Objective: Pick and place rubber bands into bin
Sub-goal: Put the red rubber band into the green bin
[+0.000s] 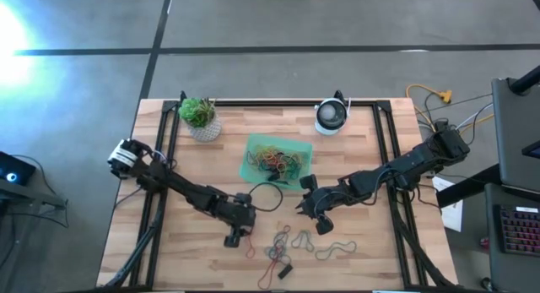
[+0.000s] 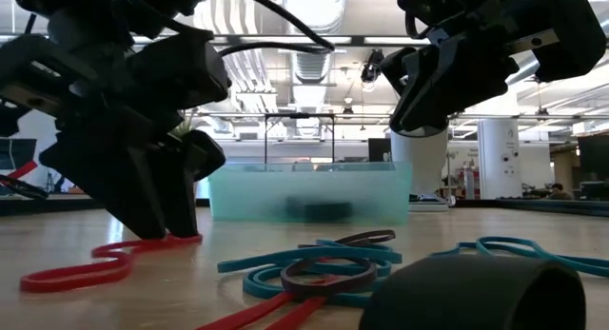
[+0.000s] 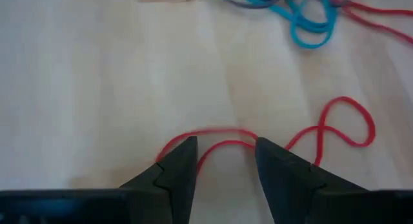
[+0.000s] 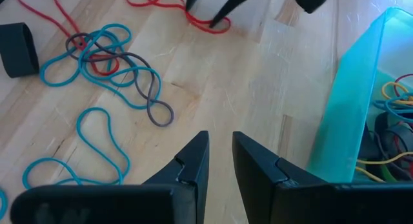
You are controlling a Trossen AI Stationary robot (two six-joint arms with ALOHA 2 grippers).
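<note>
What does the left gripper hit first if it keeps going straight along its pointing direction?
Most likely the red rubber band: the left gripper is open, its fingers straddling that loop on the table. Past it lies only bare wood, though depth is hard to judge.

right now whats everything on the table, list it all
bin: one, translucent green, table middle, holding a tangle of mixed-colour bands
red band: one, loose on the wood, under the left gripper's tips
loose bands: several, blue, grey and red, tangled near the front edge
wide dark band: one, beside that tangle
potted plant: one, green in a white pot, back left
round device: one, white and dark, back right
left gripper: open, down at the red band
right gripper: slightly open, above the wood beside the bin
</note>
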